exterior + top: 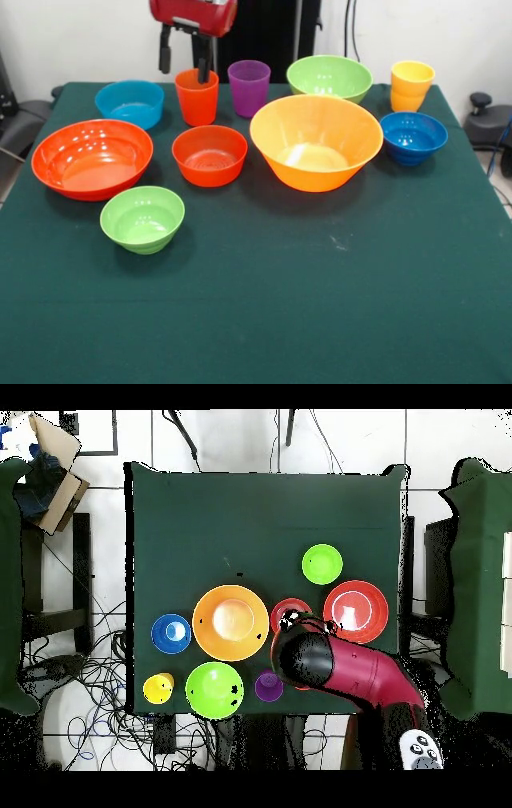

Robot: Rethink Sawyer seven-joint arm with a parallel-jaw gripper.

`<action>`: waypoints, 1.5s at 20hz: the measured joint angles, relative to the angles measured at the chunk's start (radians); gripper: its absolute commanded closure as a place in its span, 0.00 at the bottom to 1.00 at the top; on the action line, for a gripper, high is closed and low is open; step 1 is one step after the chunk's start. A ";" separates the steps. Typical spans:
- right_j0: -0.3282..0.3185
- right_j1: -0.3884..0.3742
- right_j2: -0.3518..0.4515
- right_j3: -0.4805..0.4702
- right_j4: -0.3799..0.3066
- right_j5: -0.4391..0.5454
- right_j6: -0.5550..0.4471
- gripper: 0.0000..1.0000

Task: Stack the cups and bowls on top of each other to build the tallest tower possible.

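My gripper (185,70) hangs open at the table's far side, over the medium red-orange bowl. In the front view one finger (205,68) overlaps the orange-red cup's mouth and the other (166,58) is left of its wall. The purple cup (249,86) (268,686) stands beside it, and the yellow cup (411,86) (158,687) at the far right. The light blue bowl (130,102), a large light green bowl (329,78) (214,689) and a small light green bowl (142,218) (322,564) stand apart. No stack shows. In the overhead view the arm (325,662) hides the gripper, the orange-red cup and the light blue bowl.
The large yellow-orange bowl (316,140) (231,622) sits mid-table, with the medium red-orange bowl (210,154) (291,614) and large red-orange bowl (92,158) (356,611) to its left in the front view. The dark blue bowl (413,137) (171,633) is at the right. Green cloth (264,304) covers the table.
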 measured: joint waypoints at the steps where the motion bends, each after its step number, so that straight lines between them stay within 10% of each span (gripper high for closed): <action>1: -0.004 0.001 0.000 0.000 0.000 -0.001 0.000 0.00; 30: 0.010 0.124 -0.031 0.057 -0.076 -0.381 0.000 0.00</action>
